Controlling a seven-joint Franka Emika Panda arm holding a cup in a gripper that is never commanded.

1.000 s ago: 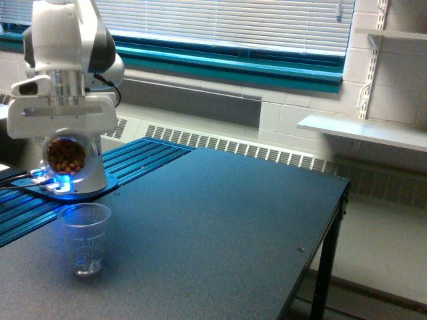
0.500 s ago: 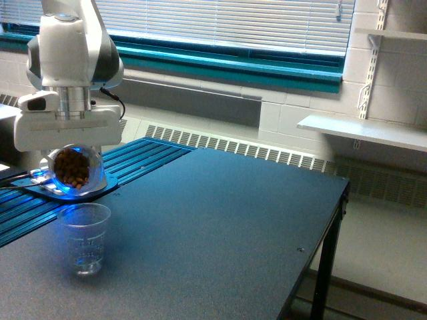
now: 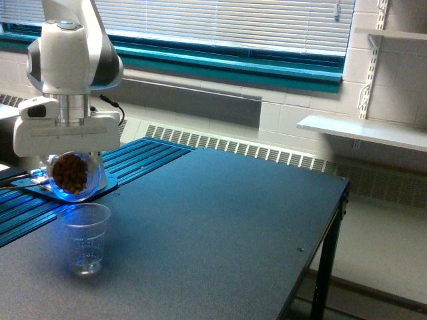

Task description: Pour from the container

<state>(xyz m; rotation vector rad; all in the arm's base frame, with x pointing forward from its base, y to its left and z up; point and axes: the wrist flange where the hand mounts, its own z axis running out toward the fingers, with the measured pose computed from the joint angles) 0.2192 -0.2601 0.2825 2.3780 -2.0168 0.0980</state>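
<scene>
Hanging just above a clear ribbed cup (image 3: 85,239), the container (image 3: 72,175) of brown nuts is clamped in the gripper (image 3: 69,168). The cup is set on a dark table (image 3: 220,227). Behind them a blue-lit base (image 3: 80,190) and blue slats (image 3: 143,157) are seen.

A: What sort of room is this?

B: White-painted block walls (image 3: 300,70), with a wide window along the back covered by pale slatted blinds (image 3: 227,23) and a teal sill (image 3: 233,63) beneath.

A: And under the window?

B: A long radiator grille (image 3: 233,148) (white, finned) running behind the dark counter (image 3: 220,227), which has a black leg (image 3: 325,273) at its far right corner.

A: Anything on the exterior view's right?

B: A white shelf (image 3: 363,130) on slotted wall rails (image 3: 369,60), with another shelf (image 3: 393,33) above. The floor (image 3: 380,253) is pale. Blue light glows at the exterior view's left.
</scene>
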